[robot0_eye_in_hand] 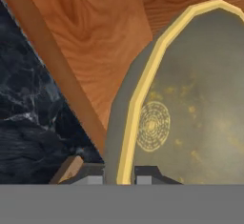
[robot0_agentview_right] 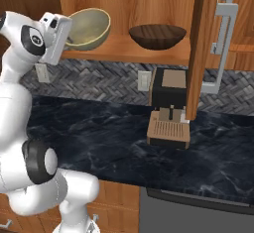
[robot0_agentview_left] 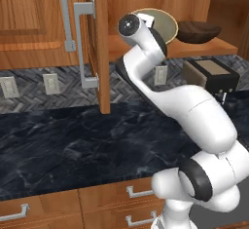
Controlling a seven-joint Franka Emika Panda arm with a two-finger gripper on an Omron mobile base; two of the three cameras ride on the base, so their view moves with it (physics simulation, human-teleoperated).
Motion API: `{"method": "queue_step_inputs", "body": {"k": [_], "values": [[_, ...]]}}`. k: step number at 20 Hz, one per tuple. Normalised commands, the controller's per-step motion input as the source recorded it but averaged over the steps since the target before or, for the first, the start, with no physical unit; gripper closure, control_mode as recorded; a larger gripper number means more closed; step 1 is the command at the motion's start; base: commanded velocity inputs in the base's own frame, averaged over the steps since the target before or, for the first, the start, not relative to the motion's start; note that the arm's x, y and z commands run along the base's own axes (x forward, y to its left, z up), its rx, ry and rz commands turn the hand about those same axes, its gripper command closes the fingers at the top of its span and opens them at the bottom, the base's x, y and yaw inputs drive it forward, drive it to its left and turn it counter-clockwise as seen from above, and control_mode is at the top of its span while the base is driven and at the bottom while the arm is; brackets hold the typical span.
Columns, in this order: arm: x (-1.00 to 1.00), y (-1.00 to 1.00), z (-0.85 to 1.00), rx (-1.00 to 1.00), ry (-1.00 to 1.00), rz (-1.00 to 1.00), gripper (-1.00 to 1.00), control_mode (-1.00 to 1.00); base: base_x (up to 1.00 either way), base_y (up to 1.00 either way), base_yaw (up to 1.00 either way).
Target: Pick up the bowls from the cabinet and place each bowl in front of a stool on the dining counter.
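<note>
Gripper (robot0_eye_in_hand: 119, 178) nearly closed, fingertips (robot0_eye_in_hand: 147, 174) straddling the yellow rim of the pale beige-olive bowl (robot0_agentview_right: 89, 29), one inside, one outside; bowl tilted, raised at the far side, over the wooden shelf (robot0_agentview_right: 124, 48) of the open cabinet (robot0_agentview_left: 99, 43); dark brown bowl (robot0_agentview_right: 157, 35) upright on the same shelf, to the right, apart from the first; cabinet door swung outward, grey bar handle (robot0_agentview_left: 86, 47) facing the room; black marble counter (robot0_agentview_left: 73, 140) below, coffee machine (robot0_agentview_right: 169, 113) standing on it under the dark bowl, against the herringbone backsplash (robot0_agentview_left: 58, 84).
</note>
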Motion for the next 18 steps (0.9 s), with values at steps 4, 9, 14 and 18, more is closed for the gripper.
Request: {"method": "queue_step_inputs", "body": {"k": [4,9,14,18], "values": [[-1.00,-0.06,0.00,0.06,0.16,0.00,1.00,-1.00,0.00,0.00,0.00],[-1.00,-0.05,0.00,0.10,0.26,0.00,1.00,-1.00,0.00,0.00,0.00],[-1.00,-0.06,-0.30,0.04,0.12,0.00,1.00,-1.00,0.00,0.00,0.00],[-0.96,-0.17,-0.68,0.00,0.02,0.00,1.00,-1.00,0.00,0.00,0.00]]}}
